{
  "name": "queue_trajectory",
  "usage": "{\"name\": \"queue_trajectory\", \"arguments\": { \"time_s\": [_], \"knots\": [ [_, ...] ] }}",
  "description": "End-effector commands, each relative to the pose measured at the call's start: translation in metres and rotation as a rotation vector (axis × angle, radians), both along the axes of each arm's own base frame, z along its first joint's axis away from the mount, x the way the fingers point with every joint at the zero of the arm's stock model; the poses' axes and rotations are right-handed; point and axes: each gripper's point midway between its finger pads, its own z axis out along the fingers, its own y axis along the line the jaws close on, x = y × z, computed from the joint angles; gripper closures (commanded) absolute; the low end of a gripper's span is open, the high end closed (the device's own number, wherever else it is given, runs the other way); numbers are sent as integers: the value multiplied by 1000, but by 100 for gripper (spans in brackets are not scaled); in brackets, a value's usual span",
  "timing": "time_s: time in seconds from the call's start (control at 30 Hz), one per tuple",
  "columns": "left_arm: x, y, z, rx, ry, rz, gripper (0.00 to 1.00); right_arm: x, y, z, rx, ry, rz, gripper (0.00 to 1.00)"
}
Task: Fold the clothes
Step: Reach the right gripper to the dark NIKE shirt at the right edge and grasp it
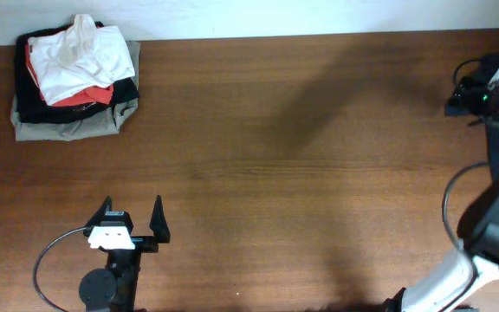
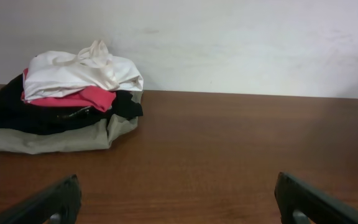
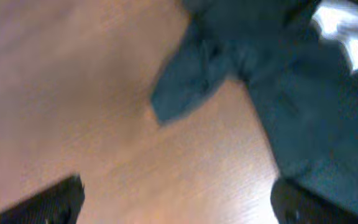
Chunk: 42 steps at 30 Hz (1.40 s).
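Beyond the right hand (image 3: pixel 176 202), a blurred T-shirt (image 3: pixel 303 106) lies cropped.

we see the t-shirt (image 3: pixel 303 106) mostly in the right wrist view, and that picture is blurred. it is dark charcoal cloth, looking almost teal here, and it lies loose and rumpled on the brown wooden table (image 3: pixel 73 81). it fills the upper right and the right side of the view. what looks like a short sleeve (image 3: pixel 188 84) sticks out to the left, flat on the wood, with soft creases where it meets the body. a patch of white print (image 3: pixel 344 28) shows at the top right; we cannot read it.
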Motion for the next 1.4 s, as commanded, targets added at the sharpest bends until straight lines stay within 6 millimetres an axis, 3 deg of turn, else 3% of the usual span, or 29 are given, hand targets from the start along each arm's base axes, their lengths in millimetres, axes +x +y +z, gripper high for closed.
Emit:
{"name": "queue_trajectory", "arguments": {
  "time_s": [0.0,0.27,0.47,0.83,0.93,1.03,1.13,1.3,1.37],
  "knots": [
    [0,0,-3,19,2,-5,1,18,-32,4,-69,38,5,1],
    [0,0,-3,18,2,-5,1,13,-78,-36,-87,79,-62,1],
    [0,0,-3,18,2,-5,1,24,-86,-73,-92,88,-62,0],
    [0,0,-3,19,2,-5,1,33,-93,-110,-84,77,-84,19],
    [0,0,-3,19,2,-5,1,34,-94,-115,-85,75,-84,36],
    [0,0,-3,18,2,-5,1,36,-95,-115,-89,68,-85,41],
    [0,0,-2,18,2,-5,1,36,-96,-115,-90,67,-85,71],
    [0,0,-3,18,2,-5,1,36,-95,-115,-78,63,-106,96],
    [0,0,-2,18,2,-5,1,34,-94,-116,-70,67,-113,96]
  ]
}}
